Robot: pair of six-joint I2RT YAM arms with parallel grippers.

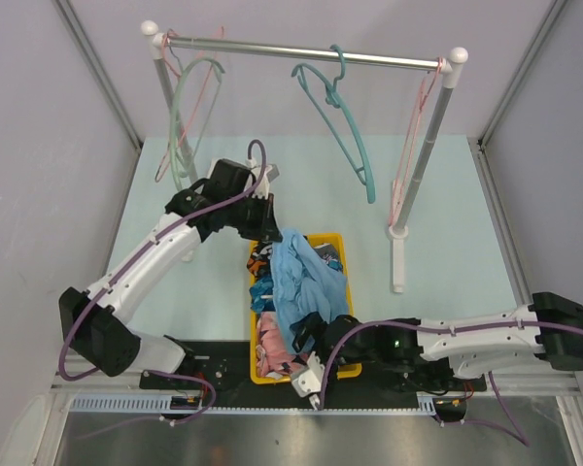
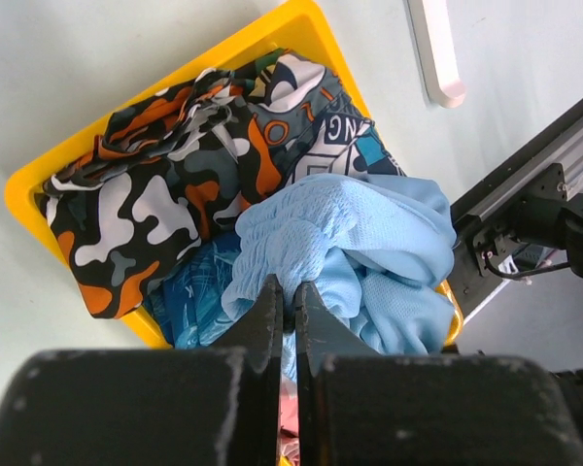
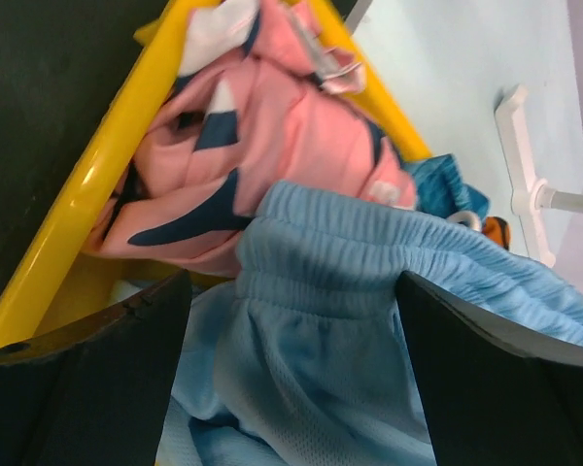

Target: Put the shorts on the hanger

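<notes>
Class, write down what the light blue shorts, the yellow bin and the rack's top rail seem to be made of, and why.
The shorts: matte mesh knit, likely synthetic; tiny holes, gathered waistband. The bin: smooth moulded plastic; even yellow, rounded rim. The rail: probably metal; silvery sheen.

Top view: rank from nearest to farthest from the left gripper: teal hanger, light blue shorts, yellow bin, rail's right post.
1. light blue shorts, pinched in the left gripper
2. yellow bin, under the shorts
3. teal hanger, on the rail behind
4. right post, far right
</notes>
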